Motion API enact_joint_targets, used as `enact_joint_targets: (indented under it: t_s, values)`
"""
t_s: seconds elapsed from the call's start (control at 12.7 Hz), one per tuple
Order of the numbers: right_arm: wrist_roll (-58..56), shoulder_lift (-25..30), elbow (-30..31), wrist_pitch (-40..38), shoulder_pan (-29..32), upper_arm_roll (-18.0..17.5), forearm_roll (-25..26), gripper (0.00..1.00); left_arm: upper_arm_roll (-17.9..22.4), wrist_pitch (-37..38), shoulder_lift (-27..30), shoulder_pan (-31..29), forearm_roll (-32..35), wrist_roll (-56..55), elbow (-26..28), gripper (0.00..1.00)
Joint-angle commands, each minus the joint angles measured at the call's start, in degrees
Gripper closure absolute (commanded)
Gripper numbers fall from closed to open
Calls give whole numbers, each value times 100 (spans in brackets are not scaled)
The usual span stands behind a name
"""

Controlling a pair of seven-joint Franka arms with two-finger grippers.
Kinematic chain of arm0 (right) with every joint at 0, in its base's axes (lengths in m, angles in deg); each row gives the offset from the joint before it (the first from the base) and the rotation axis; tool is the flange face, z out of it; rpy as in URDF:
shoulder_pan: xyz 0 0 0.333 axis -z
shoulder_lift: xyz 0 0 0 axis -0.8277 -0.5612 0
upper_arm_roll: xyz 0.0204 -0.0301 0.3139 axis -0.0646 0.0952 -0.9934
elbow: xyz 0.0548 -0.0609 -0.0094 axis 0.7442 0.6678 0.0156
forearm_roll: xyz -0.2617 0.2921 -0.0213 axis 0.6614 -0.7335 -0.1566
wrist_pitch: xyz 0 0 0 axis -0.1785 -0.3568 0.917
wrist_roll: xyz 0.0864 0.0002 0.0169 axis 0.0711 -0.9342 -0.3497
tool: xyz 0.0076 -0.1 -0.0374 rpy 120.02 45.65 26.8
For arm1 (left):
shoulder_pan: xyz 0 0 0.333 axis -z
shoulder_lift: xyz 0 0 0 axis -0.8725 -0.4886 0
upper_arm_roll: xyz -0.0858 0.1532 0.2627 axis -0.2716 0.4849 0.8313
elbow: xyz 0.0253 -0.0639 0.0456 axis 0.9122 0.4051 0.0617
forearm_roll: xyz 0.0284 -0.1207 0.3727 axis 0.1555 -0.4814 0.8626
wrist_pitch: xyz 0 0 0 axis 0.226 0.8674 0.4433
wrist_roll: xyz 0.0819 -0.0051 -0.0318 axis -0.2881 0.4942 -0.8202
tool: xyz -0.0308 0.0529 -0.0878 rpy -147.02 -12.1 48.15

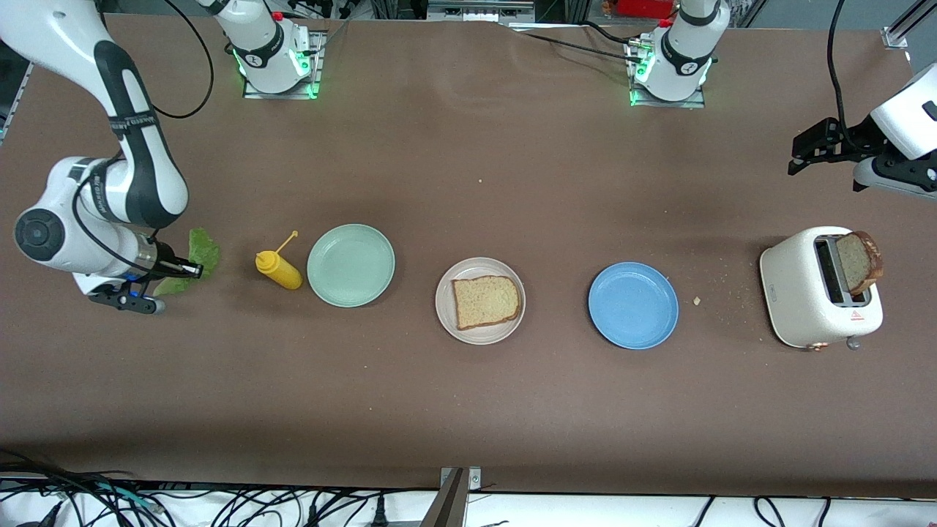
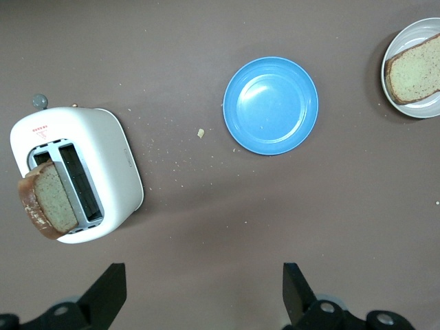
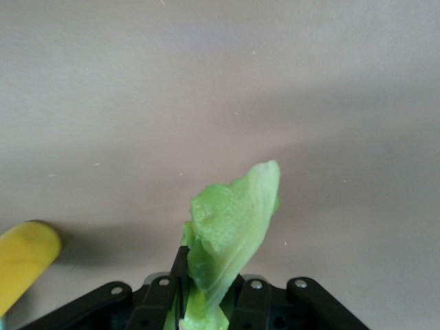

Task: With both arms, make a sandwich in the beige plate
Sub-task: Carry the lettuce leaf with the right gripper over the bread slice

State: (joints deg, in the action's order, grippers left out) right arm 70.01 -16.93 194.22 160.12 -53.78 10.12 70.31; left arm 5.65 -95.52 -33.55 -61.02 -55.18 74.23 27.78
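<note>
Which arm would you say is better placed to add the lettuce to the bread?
Right. Its gripper is shut on the lettuce, beside the mustard bottle. The left gripper is open above the table by the toaster.

White jointed arms (image 1: 132, 146), black bands, black cables, green-lit bases.

Table (image 1: 468, 410) (brown): three plates (image 1: 351, 265), toaster (image 1: 820, 296), bottle (image 1: 278, 269).

Even overhead light; soft shadows under arms; lettuce leaf (image 3: 230, 227) close-up slightly blurred
</note>
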Motion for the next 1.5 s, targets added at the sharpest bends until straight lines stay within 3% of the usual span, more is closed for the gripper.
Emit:
enact_joint_targets:
  t_s: [0.0,0.32,0.55,0.71,1.03,1.26,1.42]
  values:
    - [2,287,-305,-521,-181,6,125,94,-16,31,-39,-26,-25,19,-96,0]
    - [-25,718,-726,-1187,-514,-3,2,94,-15,49,-30,-35,53,19,-174,0]
    - [-42,876,-1298,-1962,-787,-3,-603,94,-68,48,-48,62,203,11,-254,0]
    - [-34,921,-1474,-2069,-1093,-3,-920,94,-60,40,-56,10,195,28,-254,0]
    - [37,815,-1501,-1833,-1718,-3,-1052,93,-33,31,-109,-26,186,37,-263,0]
    - [-16,553,-1493,-1298,-2078,-3,-1876,93,-42,31,-109,-17,195,28,-263,0]
    - [71,280,-1502,-762,-2499,-3,-2029,93,-42,31,-109,-17,195,37,-263,0]
